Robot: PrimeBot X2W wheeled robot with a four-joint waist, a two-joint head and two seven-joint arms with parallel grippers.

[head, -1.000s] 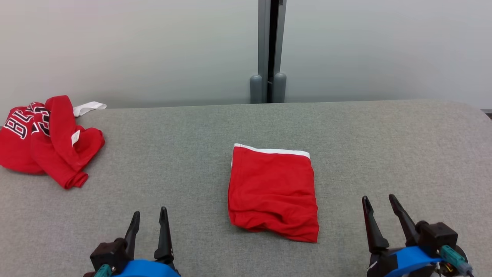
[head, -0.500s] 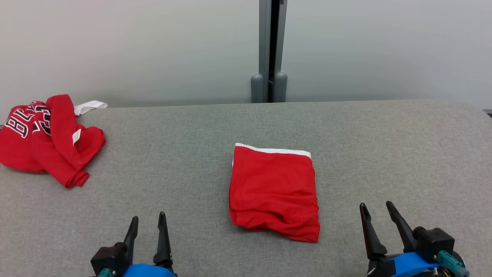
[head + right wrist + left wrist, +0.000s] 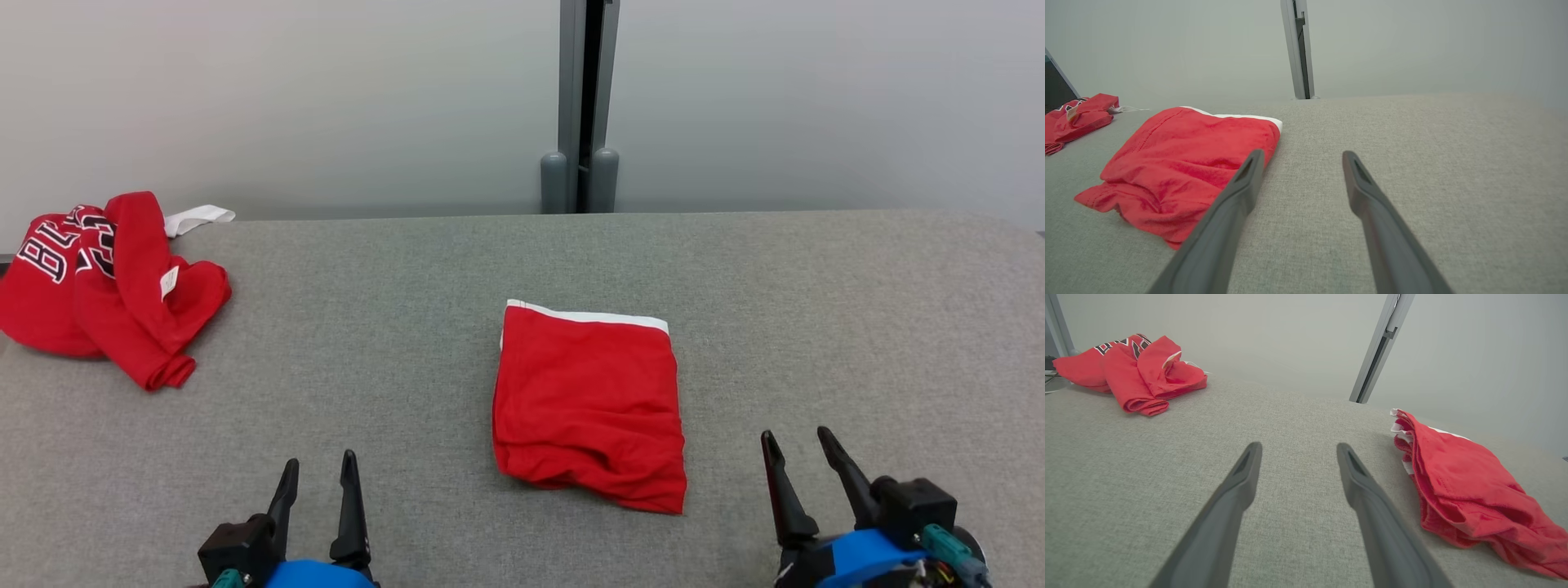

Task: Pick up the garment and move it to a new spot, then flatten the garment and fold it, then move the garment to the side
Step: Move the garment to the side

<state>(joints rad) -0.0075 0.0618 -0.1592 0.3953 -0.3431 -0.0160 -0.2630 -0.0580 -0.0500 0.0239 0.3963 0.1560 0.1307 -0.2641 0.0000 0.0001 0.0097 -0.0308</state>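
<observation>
Checked occlusions first. Could not see the body of the left gripper (image 3: pixel 320 459), cut off by the head view's bottom edge; same for part of the right gripper (image 3: pixel 795 433) mount. Could not read the lettering on the crumpled red jersey (image 3: pixel 106 282) in full: black-and-white characters broken up by folds, leftmost cloth clipped by the frame. Could not tell whether the white strip (image 3: pixel 198 218) behind it belonged to it. Found one end of the folded garment (image 3: pixel 1457 486) running off the left wrist view's right edge. Spotted a dark panel (image 3: pixel 1055 87) clipped at the right wrist view's left edge, not identifiable. Could not see the top of the grey post (image 3: pixel 588 98) either.

Counted two red garments, two grippers, four fingers, one post.

Located the folded garment flat near the middle of the grey table (image 3: pixel 857 310), white band along its far edge, between the grippers and touched by neither. Placed the jersey at the far left, well apart. Confirmed both grippers spread wide and empty, on the near side.
</observation>
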